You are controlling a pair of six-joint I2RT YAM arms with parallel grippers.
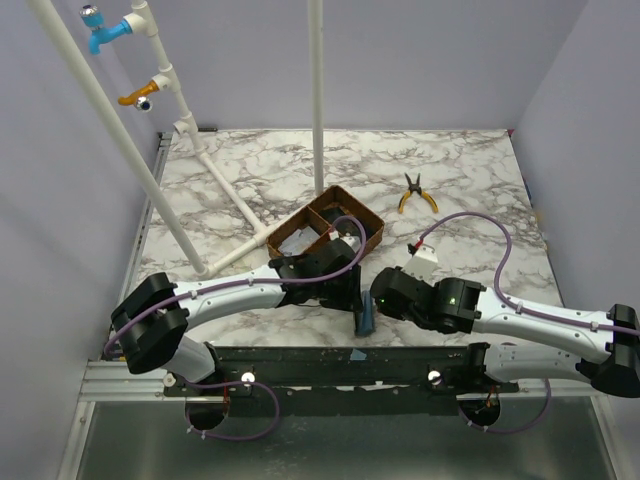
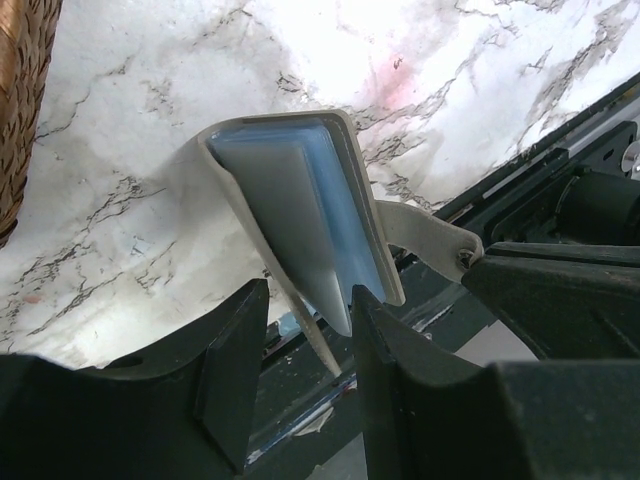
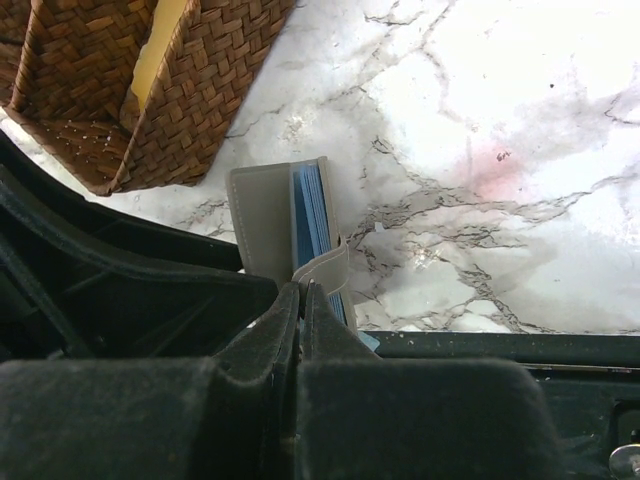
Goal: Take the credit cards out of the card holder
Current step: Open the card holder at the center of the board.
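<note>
The grey card holder is held open in the air near the table's front edge, small in the top view. A stack of pale blue credit cards sits inside it, their edges showing in the right wrist view. My left gripper is open, its fingers either side of the holder's lower corner with a gap showing. My right gripper is shut on the holder's grey strap, which stretches away from the holder's body. From above, the left gripper and right gripper meet over the holder.
A brown woven tray with compartments stands just behind the grippers, close to the holder in the right wrist view. Yellow-handled pliers lie at the back right. A white pipe frame crosses the left side. The table's dark front rail lies directly below.
</note>
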